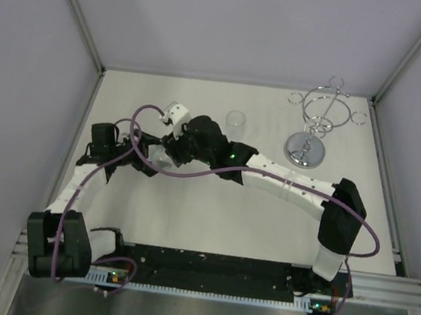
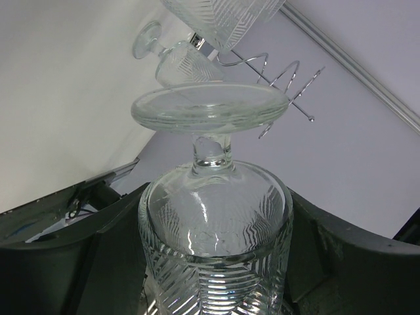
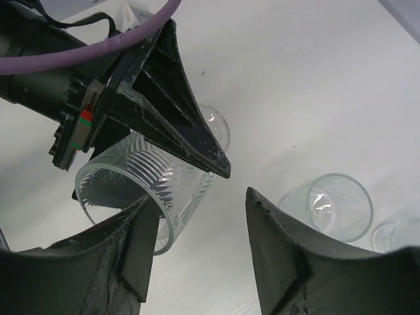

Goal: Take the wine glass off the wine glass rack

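Wine glass (image 2: 214, 256) clenched in your left pincer (image 2: 216, 207); right pincer (image 3: 200, 197) released, wine glass rack (image 1: 304, 150) at two o'clock.

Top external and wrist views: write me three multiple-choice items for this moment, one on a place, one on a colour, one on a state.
1. Where does the wine glass rack stand?
A. At the far right of the table
B. At the near edge
C. In the far left corner

2. What colour is the cable?
A. Yellow
B. Purple
C. Green

3. The left gripper is:
A. open and empty
B. out of view
C. shut on a wine glass

Answers:
1. A: the top view shows it near the far right corner.
2. B: it shows purple in the top and right wrist views.
3. C: the left wrist view shows the bowl clamped between its fingers.
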Motion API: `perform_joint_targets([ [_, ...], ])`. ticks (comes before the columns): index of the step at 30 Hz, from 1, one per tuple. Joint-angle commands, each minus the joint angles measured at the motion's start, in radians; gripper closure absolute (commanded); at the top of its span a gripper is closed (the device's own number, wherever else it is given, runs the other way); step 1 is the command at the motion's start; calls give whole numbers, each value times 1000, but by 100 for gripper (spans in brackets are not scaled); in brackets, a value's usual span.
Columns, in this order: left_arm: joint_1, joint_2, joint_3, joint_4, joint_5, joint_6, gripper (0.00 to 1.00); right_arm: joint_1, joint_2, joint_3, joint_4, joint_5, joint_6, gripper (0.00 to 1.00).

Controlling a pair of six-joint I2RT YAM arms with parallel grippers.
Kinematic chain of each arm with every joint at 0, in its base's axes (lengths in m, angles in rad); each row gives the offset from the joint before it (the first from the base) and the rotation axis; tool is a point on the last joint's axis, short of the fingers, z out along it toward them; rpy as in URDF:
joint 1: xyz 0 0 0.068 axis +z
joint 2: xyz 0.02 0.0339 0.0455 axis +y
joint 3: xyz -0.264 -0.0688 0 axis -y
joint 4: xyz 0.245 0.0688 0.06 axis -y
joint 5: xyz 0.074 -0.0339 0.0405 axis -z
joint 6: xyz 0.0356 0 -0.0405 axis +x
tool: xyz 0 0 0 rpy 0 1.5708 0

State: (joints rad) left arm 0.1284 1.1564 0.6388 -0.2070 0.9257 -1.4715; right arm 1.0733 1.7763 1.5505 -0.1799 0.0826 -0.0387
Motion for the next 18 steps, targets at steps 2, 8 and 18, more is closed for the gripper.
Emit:
perform_joint_targets([
  [2,5,-55,18,29,33,-27,100,11,40,62,28,42,31,54],
  [8,10,-70,10,11,4,28,2,10,31,62,53,69,14,100],
  [18,102,-152,-45,21,-45,102,1,-58,-122,-45,-1,40,-173,100],
])
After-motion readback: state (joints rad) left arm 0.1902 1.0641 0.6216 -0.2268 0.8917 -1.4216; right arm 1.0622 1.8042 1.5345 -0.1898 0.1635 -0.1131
